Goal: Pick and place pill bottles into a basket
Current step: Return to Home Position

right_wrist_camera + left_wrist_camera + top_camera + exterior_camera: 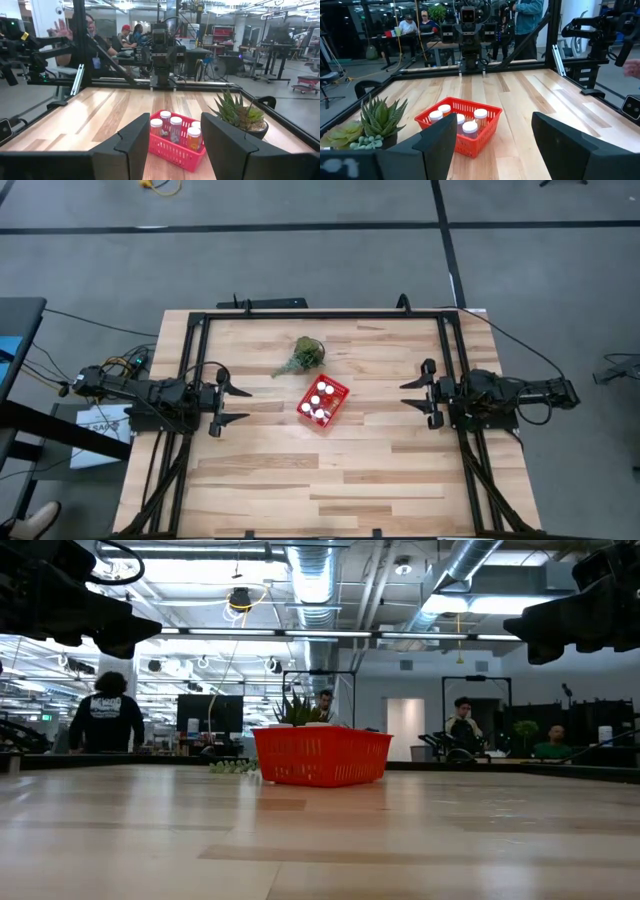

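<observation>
The red mesh basket [323,402] stands on the wooden table near its middle, with several white-capped pill bottles [322,398] upright inside it. It also shows in the low view [320,756], in the left wrist view [460,125] and in the right wrist view [177,139]. My left gripper [235,406] is open and empty at the table's left side. My right gripper [412,399] is open and empty at the table's right side. Both point toward the basket from a distance.
A small potted green plant [303,355] stands on the table just beyond the basket, toward the far edge. A black frame [320,313] runs around the table. People show in the room beyond the table. Bare wood lies in front of the basket.
</observation>
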{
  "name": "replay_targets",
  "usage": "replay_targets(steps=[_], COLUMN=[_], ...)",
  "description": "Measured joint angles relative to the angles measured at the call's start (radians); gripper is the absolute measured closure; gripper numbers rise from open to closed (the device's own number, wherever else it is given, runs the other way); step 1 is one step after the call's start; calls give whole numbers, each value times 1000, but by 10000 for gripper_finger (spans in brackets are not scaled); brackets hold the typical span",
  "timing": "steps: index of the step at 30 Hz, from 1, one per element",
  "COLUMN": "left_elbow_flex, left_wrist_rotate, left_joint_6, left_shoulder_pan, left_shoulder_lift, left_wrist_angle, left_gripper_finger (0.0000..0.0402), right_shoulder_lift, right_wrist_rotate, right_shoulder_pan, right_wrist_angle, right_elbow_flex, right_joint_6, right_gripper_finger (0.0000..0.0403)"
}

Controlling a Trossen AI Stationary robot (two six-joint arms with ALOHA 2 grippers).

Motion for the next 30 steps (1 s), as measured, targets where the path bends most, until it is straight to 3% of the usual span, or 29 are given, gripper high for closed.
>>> replay_targets(steps=[30], left_elbow_flex=[0], left_wrist_rotate=[0], left_joint_6=[-9], left_shoulder_pan=[0], left_shoulder_lift=[0], left_wrist_angle=[0], left_gripper_finger=[154], right_shoulder_lift=[0], right_wrist_rotate=[0], right_shoulder_pan=[0], right_wrist_angle=[0], right_elbow_flex=[-1], right_joint_6=[0], right_gripper_finger=[234])
